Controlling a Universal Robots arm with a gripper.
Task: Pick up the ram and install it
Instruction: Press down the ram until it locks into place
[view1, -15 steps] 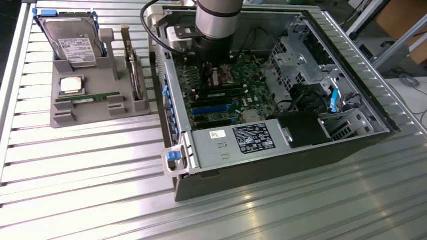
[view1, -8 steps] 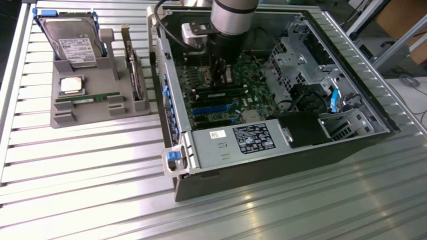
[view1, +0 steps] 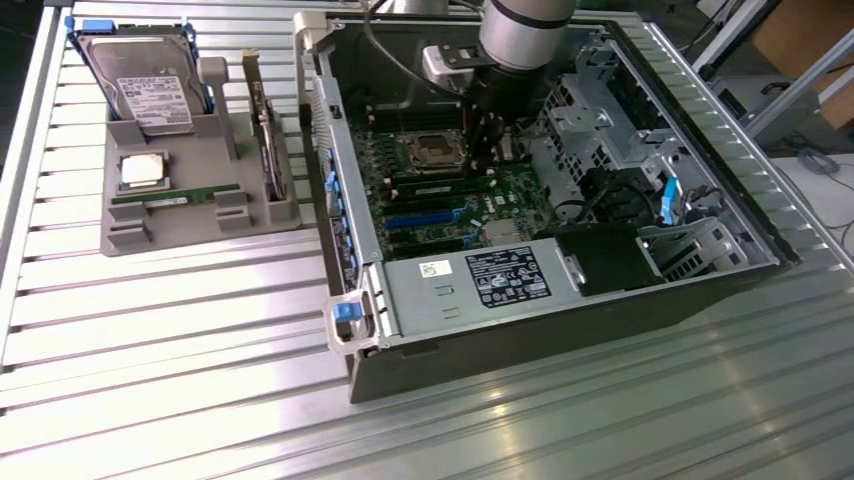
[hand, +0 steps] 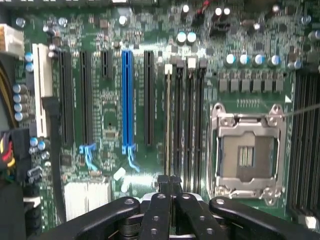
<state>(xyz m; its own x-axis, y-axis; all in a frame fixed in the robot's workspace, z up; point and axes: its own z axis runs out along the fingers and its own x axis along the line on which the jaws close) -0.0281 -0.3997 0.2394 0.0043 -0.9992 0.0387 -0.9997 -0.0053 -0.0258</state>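
Inside the open computer case (view1: 350, 180), the gripper (hand: 170, 181) hangs fully closed over the motherboard's memory slots (hand: 183, 115), apparently empty; 1 ram (view1: 174, 195) lies in the gray holder (view1: 140, 238).

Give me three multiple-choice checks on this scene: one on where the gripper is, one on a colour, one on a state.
1. Where is the gripper?
A. Over the hard drive
B. Inside the open computer case
C. Above the bare table

2. What colour is the long slot standing between black slots?
A. Red
B. Blue
C. Yellow

3. How is the processor socket?
A. Empty
B. Holding a chip
C. Covered by a fan

Answers: 1 B, the arm reaches down into the case over the green board. 2 B, the wrist view shows it bright blue. 3 A, its metal frame surrounds bare contacts.
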